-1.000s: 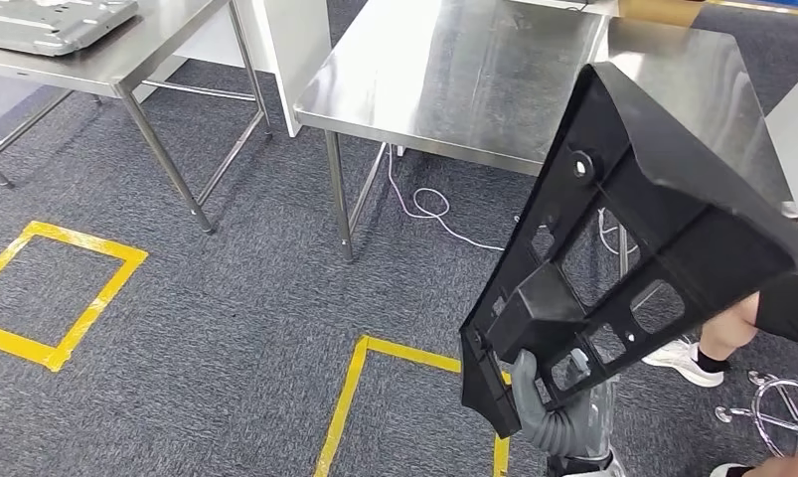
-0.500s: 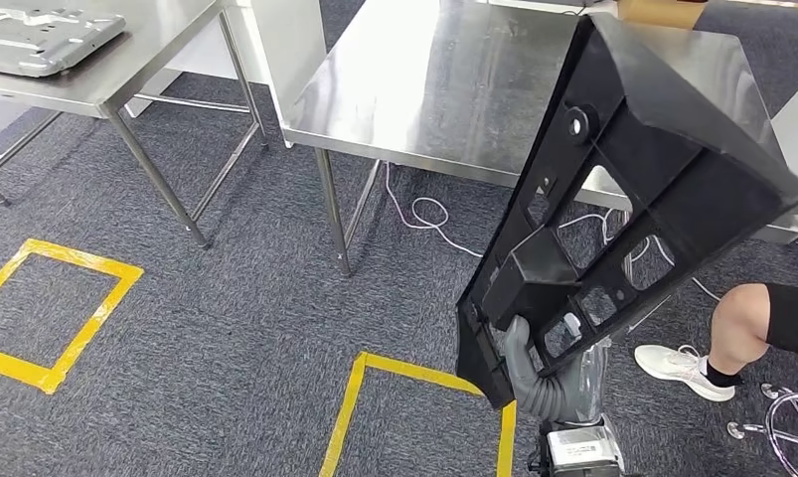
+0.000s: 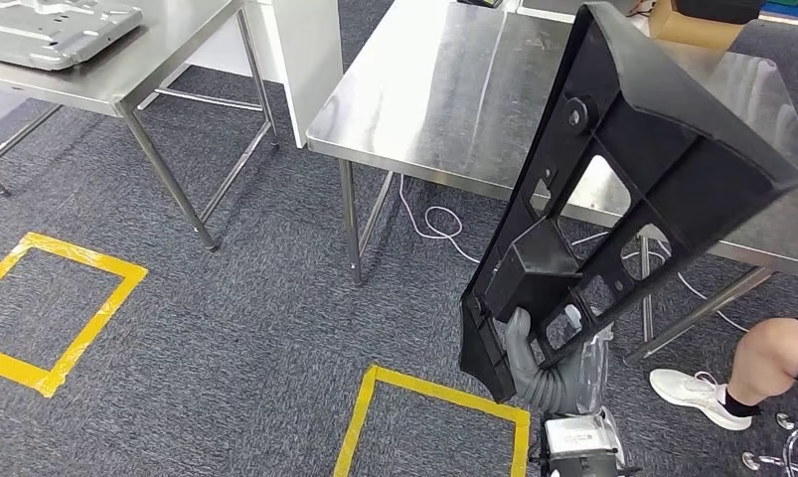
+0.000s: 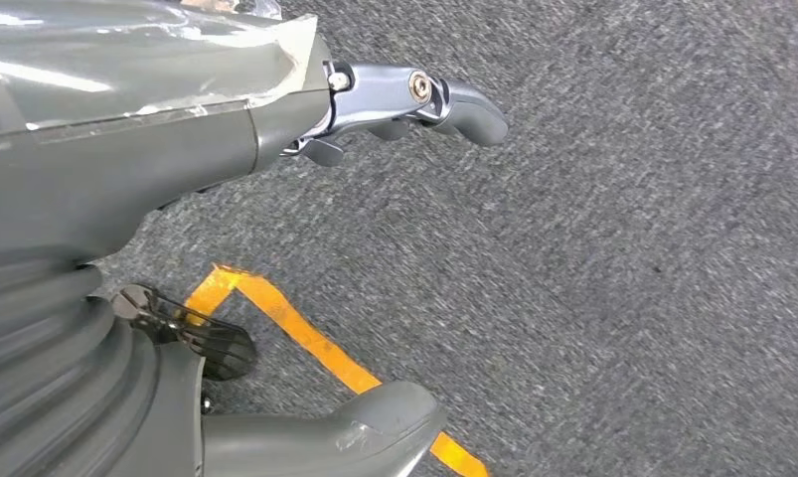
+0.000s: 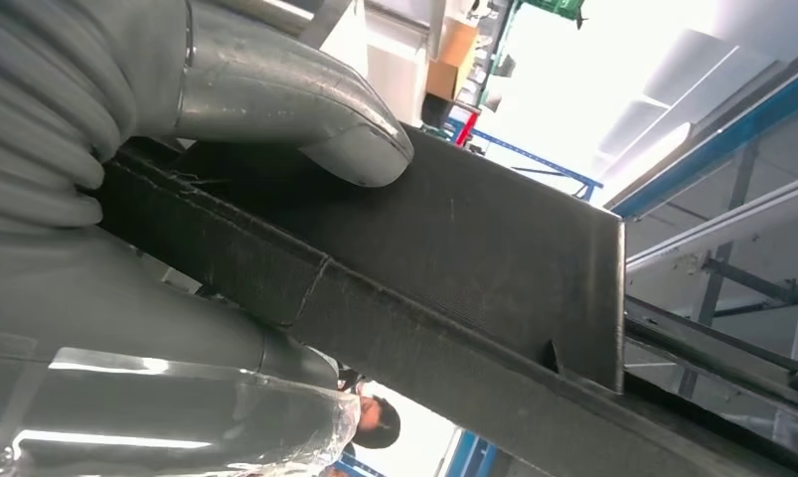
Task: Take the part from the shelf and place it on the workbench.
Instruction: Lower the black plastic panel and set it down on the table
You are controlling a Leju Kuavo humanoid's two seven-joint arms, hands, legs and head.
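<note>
Right hand [image 3: 530, 363], grey and ribbed at the wrist, grips the lower end of the part [image 3: 623, 189], its thumb [image 5: 305, 119] pressed flat on the part's textured black face and the other fingers hidden behind it. The part is a long black plastic frame with ribs and open windows, held tilted, its lower end near the hand and its broad upper end raised over the front edge of the workbench [image 3: 444, 89]; in the head view it overlaps the bench's right half, and whether it touches the steel top cannot be told. The bench top to the left of the part is bare polished steel out to its near corner and legs. A white cable [image 3: 429, 219] loops on the carpet [image 3: 236, 298] beneath the bench. Between this bench and a second steel table [image 3: 126, 70] at the far left stands a white panel [image 3: 310, 50]; a grey metal tray [image 3: 47, 25] lies on that second table. Yellow tape [image 3: 77, 308] marks squares on the carpet, one just in front of the hand. A person's leg and white shoe [image 3: 698, 393] are near the bench's right legs. Left hand [image 4: 395, 104] hangs over the carpet with fingers apart, holding nothing.
</note>
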